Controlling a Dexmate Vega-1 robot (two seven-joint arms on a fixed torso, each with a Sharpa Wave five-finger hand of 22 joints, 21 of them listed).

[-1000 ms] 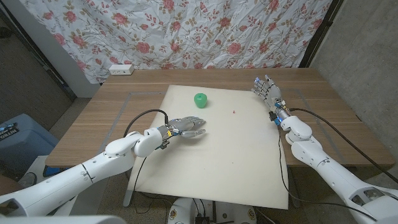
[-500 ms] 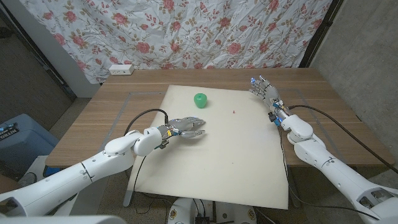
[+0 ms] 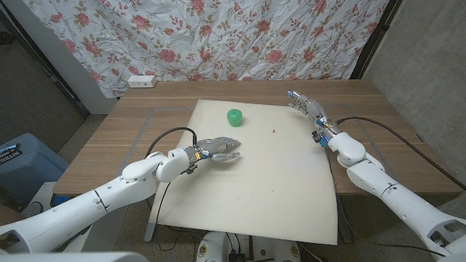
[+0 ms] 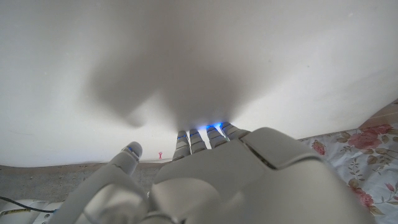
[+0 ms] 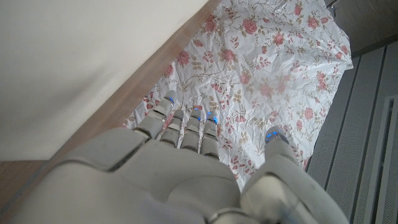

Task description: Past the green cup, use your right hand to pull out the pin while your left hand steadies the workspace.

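Pin (image 3: 274,131) barely discernible, tiny red speck.

The head view looks down over the whole table (image 3: 131,131) and white mat (image 3: 277,182). The left wrist view sits close above that mat (image 4: 249,62). The right wrist view faces the table's far edge (image 5: 155,74) and flowered curtain (image 5: 261,81), which the head view (image 3: 240,36) shares.

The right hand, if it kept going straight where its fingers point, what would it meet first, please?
Probably nothing on the table: the right hand points past the white board's far corner, over bare wooden table, toward the floral curtain. Depth is unclear.
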